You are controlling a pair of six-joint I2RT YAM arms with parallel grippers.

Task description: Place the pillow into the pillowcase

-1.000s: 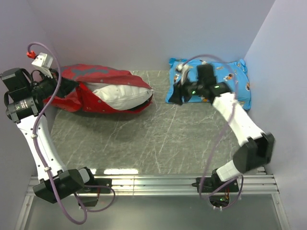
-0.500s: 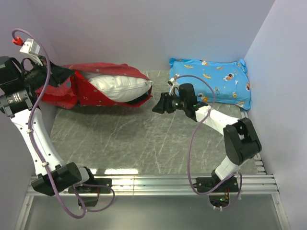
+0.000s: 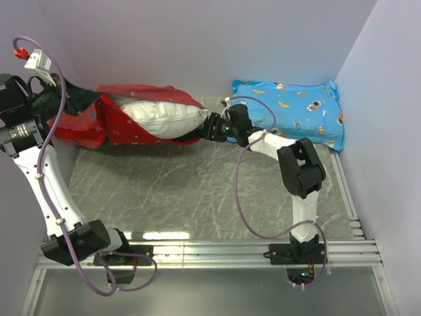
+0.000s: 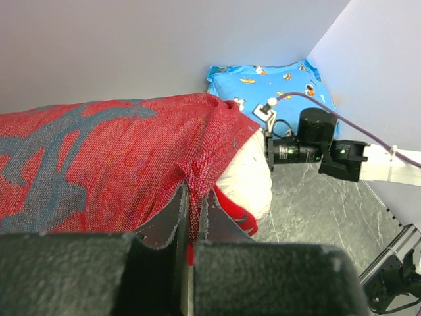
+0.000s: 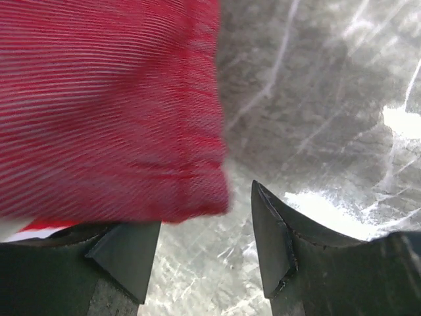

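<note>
The red pillowcase (image 3: 122,122) lies along the back left of the table, with its dull red, grey-marked face up in the left wrist view (image 4: 99,155). The white pillow (image 3: 163,117) sits partly inside it, its end bulging from the open mouth (image 4: 255,176). My left gripper (image 3: 74,102) is shut on a pinched fold of the case's fabric (image 4: 191,207). My right gripper (image 3: 209,126) is open at the mouth of the case. Its fingers (image 5: 273,243) are spread over bare table, and the red hem (image 5: 112,105) hangs just above the left one.
A blue cartoon-print pillow (image 3: 289,112) lies in the back right corner against the walls, also seen in the left wrist view (image 4: 263,82). The grey marble table (image 3: 197,191) runs to a metal rail (image 3: 210,250) at the near edge. Walls close in at back and sides.
My right arm has swung left from over the blue pillow to the mouth of the pillowcase. My left gripper has drawn the case a little up and back, still holding it.
</note>
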